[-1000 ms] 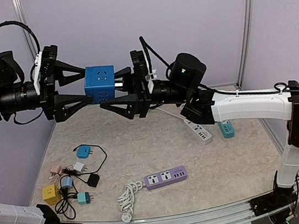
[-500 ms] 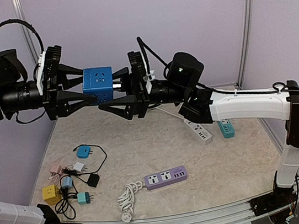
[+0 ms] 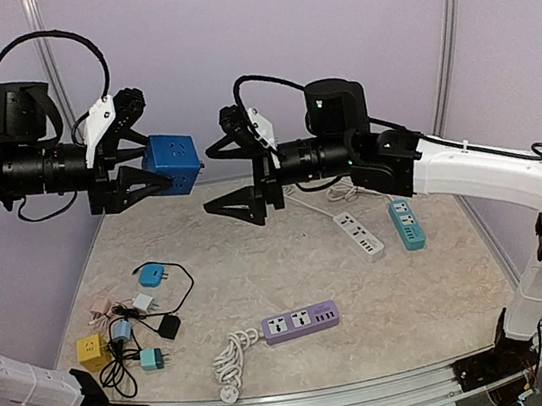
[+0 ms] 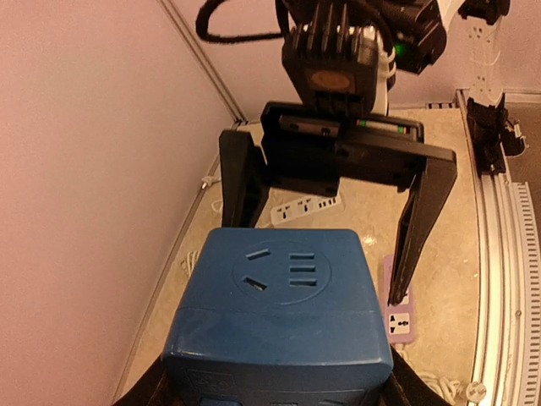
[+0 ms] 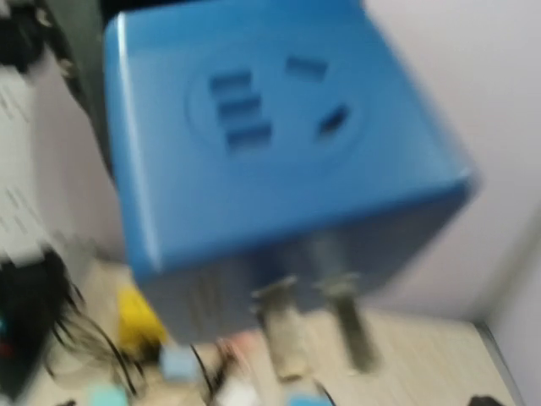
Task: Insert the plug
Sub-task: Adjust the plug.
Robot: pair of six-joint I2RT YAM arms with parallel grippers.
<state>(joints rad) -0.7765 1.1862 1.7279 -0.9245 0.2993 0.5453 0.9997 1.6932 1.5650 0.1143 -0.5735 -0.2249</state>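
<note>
Released by the right gripper [image 3: 209,181], which had drawn back to the right since a second earlier, the blue cube adapter [image 3: 173,164] hung in mid-air in the left gripper [image 3: 156,162] alone. That gripper's dark fingers were clamped on the cube's left half from front and back, well above the table [image 3: 415,294] and well away from the lilac back wall.

The cube's socket face looked upward, and its two metal prongs [image 5: 313,326] showed in the blurred right wrist view, jutting from an adjoining face. The right gripper stood empty, its jaws spread wide, just apart from the cube and level with it.

Below, a purple power strip [image 3: 301,321] lay near the front of the table with a coiled white cord [image 3: 231,360] just to its left. A white power strip [image 3: 359,234] and a teal power strip [image 3: 407,222] lay side by side toward the right. At the left edge sat a yellow cube adapter [image 3: 92,351] among several small plugs and black leads.
</note>
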